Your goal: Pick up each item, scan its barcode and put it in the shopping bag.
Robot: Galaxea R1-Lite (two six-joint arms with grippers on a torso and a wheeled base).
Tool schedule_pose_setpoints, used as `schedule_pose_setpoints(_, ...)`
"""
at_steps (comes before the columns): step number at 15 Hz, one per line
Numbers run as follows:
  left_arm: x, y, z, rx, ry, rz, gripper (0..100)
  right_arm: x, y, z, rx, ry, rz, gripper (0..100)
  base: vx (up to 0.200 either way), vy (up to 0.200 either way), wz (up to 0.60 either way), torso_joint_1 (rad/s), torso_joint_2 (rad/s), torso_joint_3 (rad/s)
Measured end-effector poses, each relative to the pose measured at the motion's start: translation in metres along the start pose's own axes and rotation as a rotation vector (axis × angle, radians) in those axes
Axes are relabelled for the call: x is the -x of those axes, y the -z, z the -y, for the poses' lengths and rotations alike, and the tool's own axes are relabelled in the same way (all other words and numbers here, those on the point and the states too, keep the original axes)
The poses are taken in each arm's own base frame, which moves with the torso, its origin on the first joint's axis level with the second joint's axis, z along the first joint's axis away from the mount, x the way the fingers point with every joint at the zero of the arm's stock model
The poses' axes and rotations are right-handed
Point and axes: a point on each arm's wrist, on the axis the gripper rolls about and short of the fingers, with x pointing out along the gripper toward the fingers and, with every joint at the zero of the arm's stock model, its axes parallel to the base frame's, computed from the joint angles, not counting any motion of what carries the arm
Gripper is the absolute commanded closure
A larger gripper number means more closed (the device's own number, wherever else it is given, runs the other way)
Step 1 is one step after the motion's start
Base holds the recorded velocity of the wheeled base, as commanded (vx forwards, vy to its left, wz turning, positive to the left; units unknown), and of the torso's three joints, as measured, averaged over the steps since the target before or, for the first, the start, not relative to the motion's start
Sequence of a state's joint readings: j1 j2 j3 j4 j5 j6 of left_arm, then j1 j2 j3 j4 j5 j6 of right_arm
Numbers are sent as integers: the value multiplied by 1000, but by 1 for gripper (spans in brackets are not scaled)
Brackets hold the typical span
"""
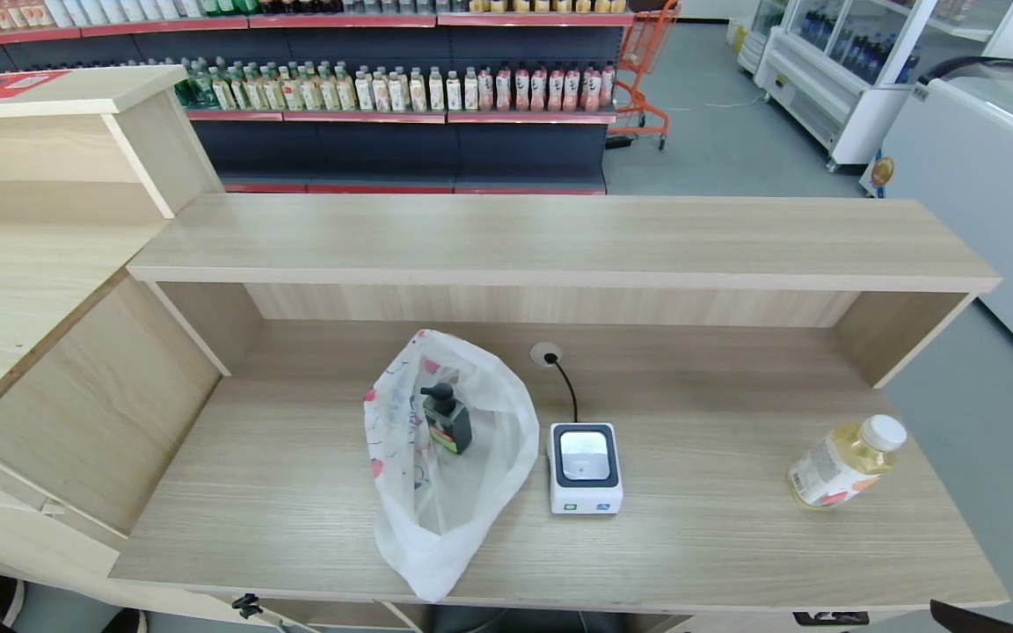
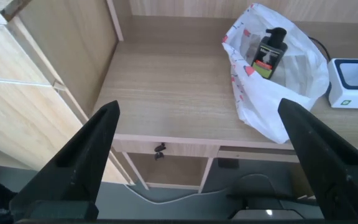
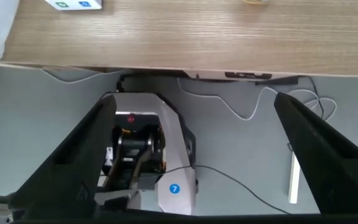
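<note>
A: Left tool?
B: Left tool [image 2: 197,155] has its fingers spread wide. It hangs low off the near edge of the bench [image 2: 166,93], at its left part.
A: Right?
B: Right tool [image 3: 194,155] is also spread wide, below and in front of the bench's near edge.
A: Items?
B: Dark pump bottle [image 1: 447,420] is inside the white shopping bag [image 1: 436,519], pump end up; standing or leaning, can't tell. The bag is mid-bench with its mouth open. Yellow bottle [image 1: 845,462] with a white cap stands upright at the far right of the bench, well apart from the bag.
A: Scanner?
B: White scanner [image 1: 586,488] is just right of the bag; touching it or not, can't tell. A black cable [image 1: 568,391] runs from it toward the back of the bench.
</note>
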State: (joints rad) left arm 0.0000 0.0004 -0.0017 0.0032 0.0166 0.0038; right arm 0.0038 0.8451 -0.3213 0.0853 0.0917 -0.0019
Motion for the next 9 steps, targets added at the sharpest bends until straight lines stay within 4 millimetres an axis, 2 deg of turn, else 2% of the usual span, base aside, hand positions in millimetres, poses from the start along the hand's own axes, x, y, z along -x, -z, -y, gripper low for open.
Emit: schedule_pose_setpoints(9,0,0,0,-1,0,0,0,1,5,0,-4,22,-49,0,0,-200,0,3,2,3)
